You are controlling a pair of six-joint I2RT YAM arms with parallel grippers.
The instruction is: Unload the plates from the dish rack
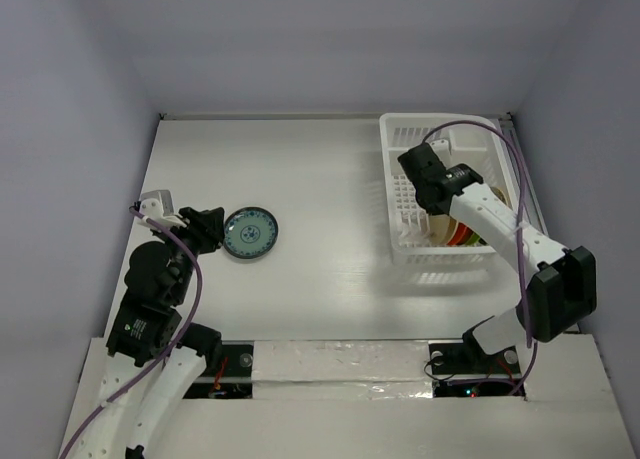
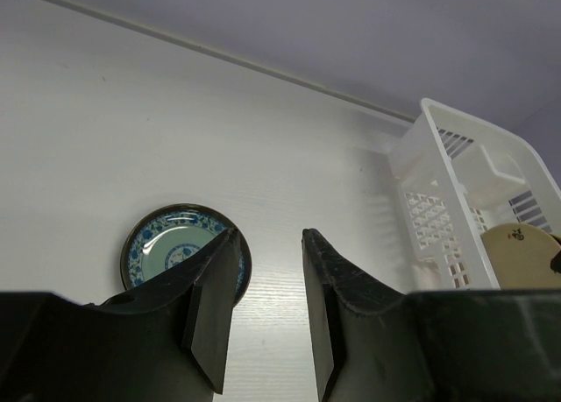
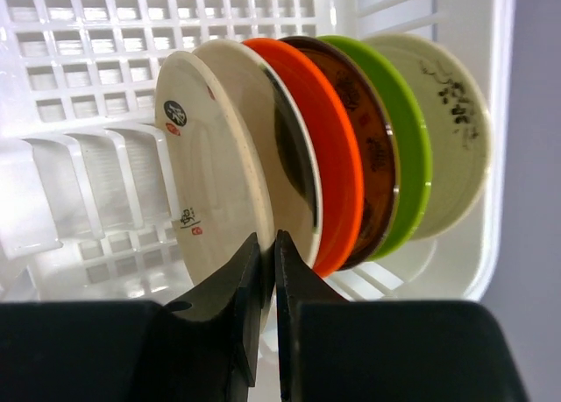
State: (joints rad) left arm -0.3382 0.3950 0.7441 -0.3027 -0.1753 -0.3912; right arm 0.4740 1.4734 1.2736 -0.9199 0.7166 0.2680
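One blue plate [image 1: 250,233] lies out on the table [image 1: 330,179]; six stand in the dish rack [image 1: 440,120]; right gripper [image 3: 267,271] pinches the rim of the cream plate [image 3: 210,174]; left gripper [image 2: 267,288] half-open, empty

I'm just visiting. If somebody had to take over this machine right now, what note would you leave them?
Left tool: open, empty, next to the blue-green plate lying flat on the table.
Right tool: inside the dish rack, pinching the rim of the front cream plate.
Done: one plate is out.
Left: lift out the front cream plate, then the second cream plate, orange plate, brown plate, green plate and the rest standing upright behind it.
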